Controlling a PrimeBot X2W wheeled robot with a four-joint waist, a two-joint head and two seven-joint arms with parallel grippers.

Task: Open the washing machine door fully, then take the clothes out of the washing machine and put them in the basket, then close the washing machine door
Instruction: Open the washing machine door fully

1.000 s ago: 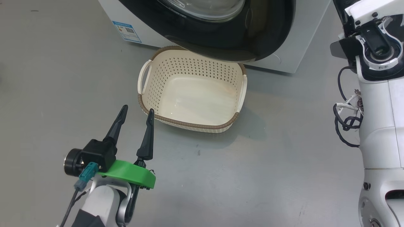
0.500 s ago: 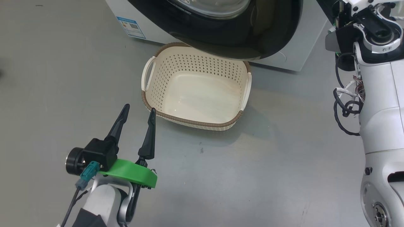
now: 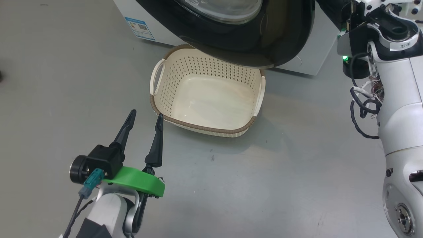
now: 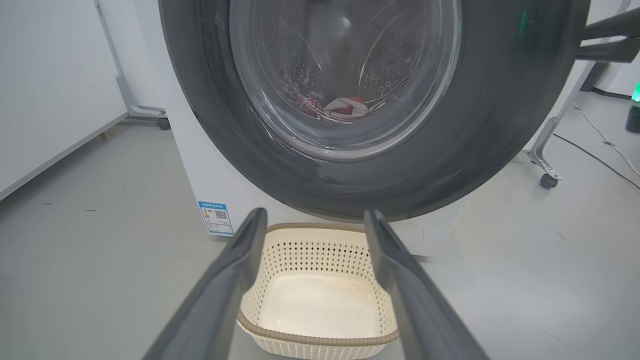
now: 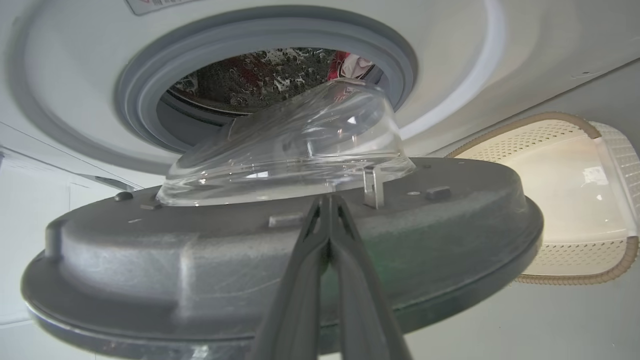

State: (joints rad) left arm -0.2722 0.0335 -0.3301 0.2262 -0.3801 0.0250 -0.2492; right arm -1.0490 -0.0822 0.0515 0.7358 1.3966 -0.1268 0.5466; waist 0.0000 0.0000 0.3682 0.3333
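The washing machine door (image 3: 284, 39), black-rimmed with a glass bowl (image 5: 290, 145), stands partly open over the far edge of the cream basket (image 3: 205, 127). My right gripper (image 5: 327, 197) is shut, empty, with its tips against the door's grey inner face (image 5: 150, 260). Its fingers (image 4: 610, 42) show past the door's rim in the left wrist view. Red clothes (image 5: 350, 62) lie in the drum behind the grey gasket (image 5: 145, 100), and the clothes (image 4: 345, 106) also show through the glass. My left gripper (image 3: 146, 113) hangs open and empty near the basket's near left corner.
The white washing machine (image 3: 317, 49) carries a blue label (image 3: 140, 28) low on its front. Grey floor surrounds the basket (image 4: 320, 300). A wheeled metal stand (image 4: 547, 150) and a cable are on the floor to the right of the machine.
The head view has shifted slightly. My right arm has moved left, and the door's edge has swung a little further over the basket. The left gripper has stayed put.
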